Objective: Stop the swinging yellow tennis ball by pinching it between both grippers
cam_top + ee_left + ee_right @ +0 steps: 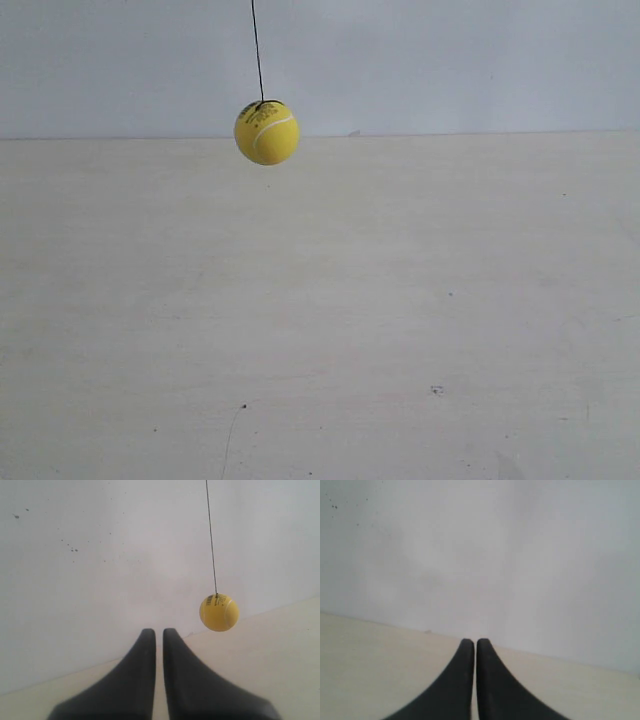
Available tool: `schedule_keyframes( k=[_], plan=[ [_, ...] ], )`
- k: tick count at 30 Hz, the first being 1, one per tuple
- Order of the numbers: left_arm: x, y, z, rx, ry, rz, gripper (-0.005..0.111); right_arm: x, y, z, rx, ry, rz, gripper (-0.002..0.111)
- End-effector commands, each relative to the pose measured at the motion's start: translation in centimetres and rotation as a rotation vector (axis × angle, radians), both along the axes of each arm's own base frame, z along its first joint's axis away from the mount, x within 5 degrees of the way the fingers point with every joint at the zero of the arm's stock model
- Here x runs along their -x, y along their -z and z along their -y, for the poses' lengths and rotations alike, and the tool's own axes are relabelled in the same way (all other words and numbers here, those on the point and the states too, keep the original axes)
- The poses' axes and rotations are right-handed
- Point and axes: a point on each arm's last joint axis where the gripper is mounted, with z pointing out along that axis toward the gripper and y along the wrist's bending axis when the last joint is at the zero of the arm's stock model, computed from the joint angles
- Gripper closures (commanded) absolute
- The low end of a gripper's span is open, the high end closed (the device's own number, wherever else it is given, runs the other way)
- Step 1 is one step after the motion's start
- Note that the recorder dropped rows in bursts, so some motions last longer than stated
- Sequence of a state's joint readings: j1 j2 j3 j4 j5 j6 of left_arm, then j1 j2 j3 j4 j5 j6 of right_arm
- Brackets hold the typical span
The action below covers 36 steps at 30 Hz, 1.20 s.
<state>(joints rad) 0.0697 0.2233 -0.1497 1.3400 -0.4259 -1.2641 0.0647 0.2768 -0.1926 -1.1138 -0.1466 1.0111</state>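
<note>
The yellow tennis ball [267,132] hangs on a thin dark string [257,50] above the pale table, left of centre in the exterior view; no arm shows there. In the left wrist view the ball [219,612] floats ahead of my left gripper [159,632] and off to one side, well apart from it. That gripper is shut, its two black tapered fingers nearly touching with nothing between them. My right gripper [475,642] is shut as well, a hairline gap between its fingers, and the ball is out of its view.
A pale cream tabletop [330,320] runs back to a light grey wall [450,60]. Small dark specks [437,389] mark the table surface. The wall in the left wrist view carries a few dark spots [73,549].
</note>
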Motion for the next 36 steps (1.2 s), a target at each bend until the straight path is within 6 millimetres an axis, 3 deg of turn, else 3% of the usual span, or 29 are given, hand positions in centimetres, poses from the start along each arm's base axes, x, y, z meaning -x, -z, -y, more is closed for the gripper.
schedule_keyframes(
  k=[1, 9, 19, 23, 30, 36],
  plan=[
    [0.1, 0.1, -0.1, 0.013, -0.009, 0.003, 0.102, 1.7, 1.9, 0.4, 0.046, 0.069, 0.093, 0.108],
    [0.1, 0.1, -0.1, 0.013, -0.009, 0.003, 0.102, 2.0, 4.8, 0.3, 0.016, 0.06, 0.062, 0.108],
    [0.1, 0.1, -0.1, 0.013, -0.009, 0.003, 0.102, 1.9, 5.0, 0.7, -0.028, 0.102, 0.033, 0.108],
    [0.1, 0.1, -0.1, 0.013, -0.009, 0.003, 0.102, 1.8, 5.3, 1.6, -0.085, 0.196, -0.007, 0.108],
    [0.1, 0.1, -0.1, 0.013, -0.009, 0.003, 0.102, 2.2, 6.0, 1.8, 0.073, 0.226, -0.047, 0.108],
    [0.1, 0.1, -0.1, 0.012, -0.007, 0.003, 0.102, 2.3, 7.4, 1.5, 0.098, 0.187, -0.206, 0.108]
  ],
)
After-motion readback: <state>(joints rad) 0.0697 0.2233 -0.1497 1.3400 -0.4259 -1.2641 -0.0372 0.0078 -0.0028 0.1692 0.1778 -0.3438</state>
